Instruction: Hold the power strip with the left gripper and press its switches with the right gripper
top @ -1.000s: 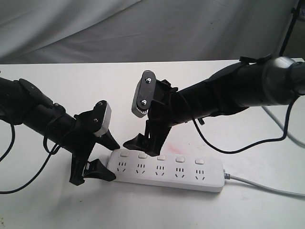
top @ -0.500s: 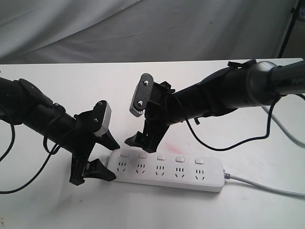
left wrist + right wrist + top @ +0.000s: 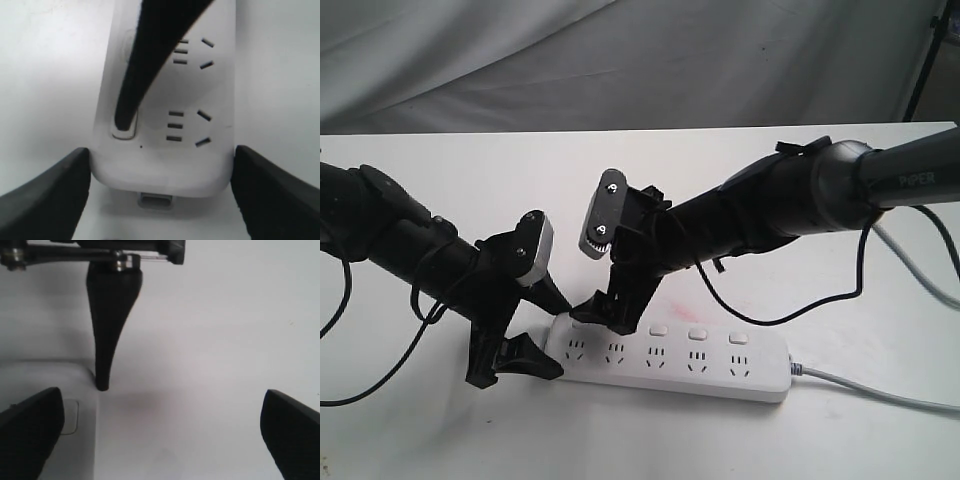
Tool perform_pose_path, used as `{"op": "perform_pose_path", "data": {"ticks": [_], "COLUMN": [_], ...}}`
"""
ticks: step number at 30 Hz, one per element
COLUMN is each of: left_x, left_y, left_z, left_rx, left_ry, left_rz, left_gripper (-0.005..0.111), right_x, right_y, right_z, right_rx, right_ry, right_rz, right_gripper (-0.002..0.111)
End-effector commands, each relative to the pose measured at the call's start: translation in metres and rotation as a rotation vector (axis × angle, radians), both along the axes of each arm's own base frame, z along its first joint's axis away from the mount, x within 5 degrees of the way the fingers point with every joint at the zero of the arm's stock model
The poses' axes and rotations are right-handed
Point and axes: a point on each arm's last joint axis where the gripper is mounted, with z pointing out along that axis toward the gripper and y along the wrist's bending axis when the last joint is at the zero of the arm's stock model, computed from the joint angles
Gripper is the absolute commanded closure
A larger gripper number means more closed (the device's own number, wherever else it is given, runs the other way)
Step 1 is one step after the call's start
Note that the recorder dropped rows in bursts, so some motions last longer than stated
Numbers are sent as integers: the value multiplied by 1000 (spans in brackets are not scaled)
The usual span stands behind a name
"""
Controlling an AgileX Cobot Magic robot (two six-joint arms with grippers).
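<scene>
The white power strip [image 3: 670, 362] lies on the white table, its grey cord [image 3: 880, 396] leaving to the right. My left gripper [image 3: 558, 338] is shut on the strip's left end; in the left wrist view both fingers [image 3: 50, 197] touch the sides of the power strip [image 3: 165, 160]. My right gripper [image 3: 608, 315] hangs open over that same end. One of its fingers [image 3: 145, 65] comes down onto the first of the switches [image 3: 124, 131]. Three other switches [image 3: 698, 333] show uncovered. In the right wrist view the right gripper [image 3: 162, 432] is spread wide, beside the power strip [image 3: 50, 385].
A crumpled grey cloth [image 3: 620, 60] hangs behind the table [image 3: 470, 170]. Loose black cable [image 3: 790, 315] droops from the right arm, and another [image 3: 380, 380] trails from the left arm. A pale cable [image 3: 920, 270] runs off the right edge.
My right gripper has moved left and lower, from above the second and third switches to the first one. The left gripper and the strip have stayed put.
</scene>
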Motion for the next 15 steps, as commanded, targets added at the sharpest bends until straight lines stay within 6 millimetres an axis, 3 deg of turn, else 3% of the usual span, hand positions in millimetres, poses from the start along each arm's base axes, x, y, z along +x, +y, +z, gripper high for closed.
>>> {"op": "perform_pose_path", "data": {"ticks": [1,15], "left_x": [2,2], "left_y": [-2,-2], "left_z": [2,2], "left_rx": [-5,-4], "left_ry": [-12,-13], "left_rz": [9,10], "left_gripper": [107,107], "right_x": [0,2], "right_y": [5,3], "right_z": [4,-9], "right_rx": [-1,-36], "right_ry": [-13,-4], "right_rz": [4,-16], "right_gripper": [10,10]}}
